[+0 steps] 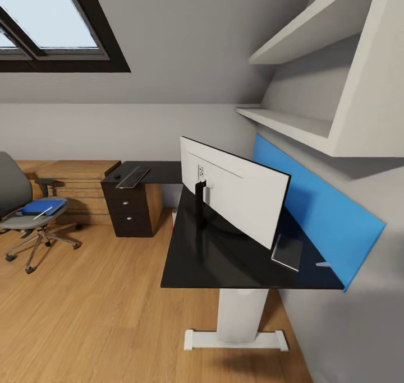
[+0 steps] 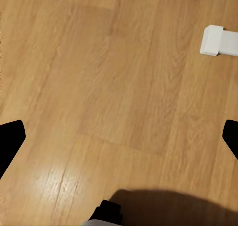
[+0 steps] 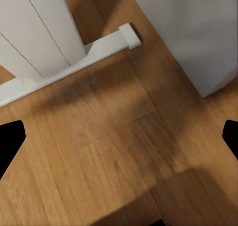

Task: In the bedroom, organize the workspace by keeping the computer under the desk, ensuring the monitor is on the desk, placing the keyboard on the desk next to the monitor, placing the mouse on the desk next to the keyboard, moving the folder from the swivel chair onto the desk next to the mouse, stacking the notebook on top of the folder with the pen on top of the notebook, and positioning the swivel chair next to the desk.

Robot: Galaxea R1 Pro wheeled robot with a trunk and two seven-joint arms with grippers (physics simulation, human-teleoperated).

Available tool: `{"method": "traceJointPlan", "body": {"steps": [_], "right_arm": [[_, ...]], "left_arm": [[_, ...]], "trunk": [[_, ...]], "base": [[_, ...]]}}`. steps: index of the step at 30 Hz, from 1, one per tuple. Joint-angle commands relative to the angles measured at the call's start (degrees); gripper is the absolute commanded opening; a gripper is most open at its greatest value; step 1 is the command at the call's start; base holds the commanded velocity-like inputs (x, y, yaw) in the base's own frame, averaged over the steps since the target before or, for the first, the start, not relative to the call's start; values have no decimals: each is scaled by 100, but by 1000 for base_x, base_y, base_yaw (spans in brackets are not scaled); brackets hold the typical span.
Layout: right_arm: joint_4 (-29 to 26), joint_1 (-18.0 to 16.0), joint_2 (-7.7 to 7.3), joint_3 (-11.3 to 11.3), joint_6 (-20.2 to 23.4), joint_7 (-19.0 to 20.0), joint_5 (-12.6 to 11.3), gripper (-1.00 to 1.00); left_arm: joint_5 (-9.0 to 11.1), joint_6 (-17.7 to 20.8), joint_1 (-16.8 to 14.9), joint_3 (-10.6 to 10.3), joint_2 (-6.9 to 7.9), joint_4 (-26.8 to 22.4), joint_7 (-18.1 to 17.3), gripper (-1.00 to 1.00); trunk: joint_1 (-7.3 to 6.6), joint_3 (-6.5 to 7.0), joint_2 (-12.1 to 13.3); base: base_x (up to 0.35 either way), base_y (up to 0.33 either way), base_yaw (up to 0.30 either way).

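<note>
The desk [image 1: 224,259] has a glossy black top and a blue back panel. The monitor [image 1: 235,195] stands on it, its white back toward me. The keyboard [image 1: 133,176] and the small black mouse [image 1: 116,176] lie on the desk's far wing. At the left, the swivel chair [image 1: 25,217] carries the blue folder [image 1: 40,206] with the white pen [image 1: 43,212] on it. A flat dark book, possibly the notebook [image 1: 287,252], lies to the right of the monitor's near end. The computer is out of view. My left gripper [image 2: 119,137] and right gripper [image 3: 119,137] are open over bare wooden floor, holding nothing.
A dark drawer unit [image 1: 132,206] stands under the far wing, with low wooden shelving [image 1: 73,184] beside it. The desk's white pedestal foot [image 3: 74,62] lies close to my right gripper, and its end [image 2: 218,40] shows near the left one. Wall shelves [image 1: 303,125] overhang the desk.
</note>
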Motion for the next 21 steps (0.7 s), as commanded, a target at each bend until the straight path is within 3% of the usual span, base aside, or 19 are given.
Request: {"method": "traceJointPlan", "body": {"steps": [1, 6, 10, 12, 14, 17, 18, 19, 21], "right_arm": [[0, -3, 0, 27, -12, -42, 2, 100], [-15, -3, -2, 21, -12, -41, 0, 100], [-541, -3, -164, -2, -81, -66, 4, 100], [-1190, -3, -383, -24, -61, -92, -10, 100], [-1544, -5, -509, -33, -9, -132, -15, 100], [-2272, -48, -780, -49, 291, -393, -25, 100], [-2448, -85, -849, -52, 418, -501, -27, 100], [-2927, -253, -1043, -57, 876, -850, -30, 100], [-3171, -404, -1156, -58, 1213, -1058, -31, 100]], "left_arm": [[60, -35, -6, -45, 7, 2, 36, 100], [66, -35, -6, -32, 20, 2, 36, 100], [72, -40, -6, -22, 48, 2, 36, 100], [74, -79, -6, -16, 90, 2, 36, 100], [74, -114, -6, -16, 107, 2, 36, 100], [72, -203, -6, -16, 125, 4, 36, 100], [71, -228, -6, -16, 127, 5, 36, 100], [71, -297, -6, -14, 135, 8, 36, 100], [72, -376, -6, -10, 145, 4, 43, 100]], "trunk": [[0, -6, -4], [0, -6, -4], [0, -6, -4], [0, -6, -4], [0, -6, -4], [0, -6, -4], [0, -6, -4], [0, -6, -4], [0, -6, -4]], "base": [[0, 0, 1], [0, 0, 0], [0, 0, 0], [0, 0, 0], [0, 0, 0], [0, 0, 0], [0, 0, 0], [0, 0, 0], [0, 0, 0]]}}
